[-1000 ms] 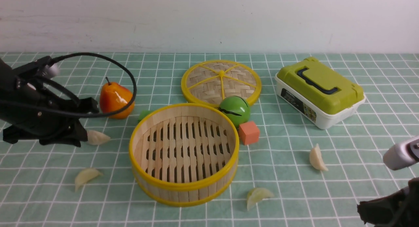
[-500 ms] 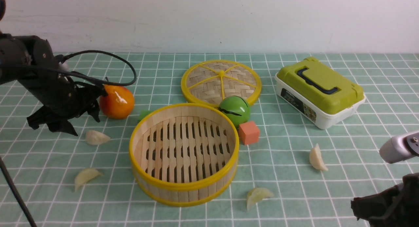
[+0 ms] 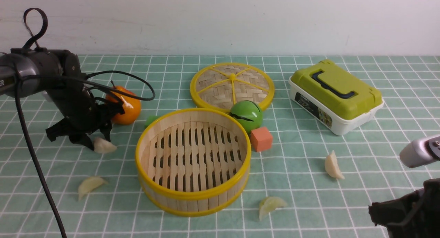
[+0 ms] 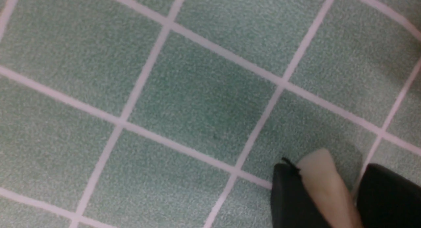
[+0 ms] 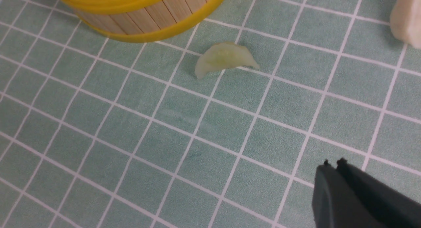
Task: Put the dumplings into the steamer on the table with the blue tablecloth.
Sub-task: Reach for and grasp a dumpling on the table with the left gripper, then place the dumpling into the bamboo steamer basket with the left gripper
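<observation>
The steamer [image 3: 192,196] stands empty in the middle of the blue tablecloth [image 3: 299,186]. My left gripper [image 3: 95,144] is down at its left, open round a cream dumpling [image 3: 106,147] that rests on the cloth. In the left wrist view the dumpling [image 4: 320,178] lies between the black fingers [image 4: 289,195], pressed against one. Three more dumplings lie loose: front left [image 3: 90,184], front [image 3: 271,204] and right [image 3: 333,166]. My right gripper [image 3: 395,214] hovers shut and empty at the front right, in its own view [image 5: 334,164] short of the greenish dumpling [image 5: 223,58].
An orange pear [image 3: 125,104] sits just behind the left gripper. The woven lid [image 3: 232,85], a green ball [image 3: 245,114] and an orange cube [image 3: 261,139] lie behind the steamer. A green-lidded box [image 3: 335,95] stands at the back right.
The left arm opened wider and came down around the dumpling. The pear stayed as it was. The right arm barely moved.
</observation>
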Robot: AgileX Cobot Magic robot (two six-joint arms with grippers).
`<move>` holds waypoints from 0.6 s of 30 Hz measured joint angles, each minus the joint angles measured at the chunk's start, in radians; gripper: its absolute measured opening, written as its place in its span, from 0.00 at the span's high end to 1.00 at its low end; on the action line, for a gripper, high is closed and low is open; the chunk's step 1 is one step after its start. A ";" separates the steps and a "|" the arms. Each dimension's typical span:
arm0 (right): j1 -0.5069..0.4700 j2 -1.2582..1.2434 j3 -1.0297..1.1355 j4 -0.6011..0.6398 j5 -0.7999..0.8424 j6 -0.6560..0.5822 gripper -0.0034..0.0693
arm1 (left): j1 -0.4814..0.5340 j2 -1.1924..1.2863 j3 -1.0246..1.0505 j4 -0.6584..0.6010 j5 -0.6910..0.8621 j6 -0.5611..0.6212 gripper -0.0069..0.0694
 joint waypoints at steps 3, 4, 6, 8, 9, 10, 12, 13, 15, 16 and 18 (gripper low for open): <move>0.001 0.000 0.000 0.003 -0.001 0.000 0.93 | -0.020 0.000 -0.004 0.009 0.004 0.036 0.63; 0.001 0.000 0.000 0.003 -0.001 0.000 0.92 | -0.026 0.000 -0.008 0.008 0.010 0.049 0.63; 0.001 0.000 0.000 0.003 -0.001 0.000 0.92 | -0.040 0.000 -0.018 0.000 0.032 0.077 0.63; 0.001 0.000 0.000 0.003 -0.002 0.000 0.92 | -0.062 -0.015 -0.050 -0.006 0.084 0.120 0.63; 0.001 0.000 -0.001 0.003 -0.002 0.000 0.92 | -0.069 -0.025 -0.070 -0.007 0.100 0.133 0.63; 0.001 0.000 -0.002 0.003 -0.002 0.000 0.92 | -0.076 -0.040 -0.087 -0.007 0.118 0.144 0.63; 0.001 0.000 -0.003 0.003 -0.004 0.000 0.91 | -0.091 -0.081 -0.133 -0.006 0.150 0.174 0.63; 0.001 0.000 -0.003 0.003 -0.004 0.000 0.91 | -0.096 -0.095 -0.146 -0.006 0.159 0.187 0.63; 0.001 0.000 -0.003 0.003 -0.005 0.000 0.91 | -0.127 -0.153 -0.186 -0.007 0.185 0.221 0.63; 0.001 0.000 -0.003 0.003 -0.005 0.000 0.91 | -0.139 -0.170 -0.190 -0.007 0.189 0.231 0.63; 0.001 0.000 -0.003 0.003 -0.009 0.000 0.91 | -0.180 -0.197 -0.197 -0.008 0.199 0.253 0.63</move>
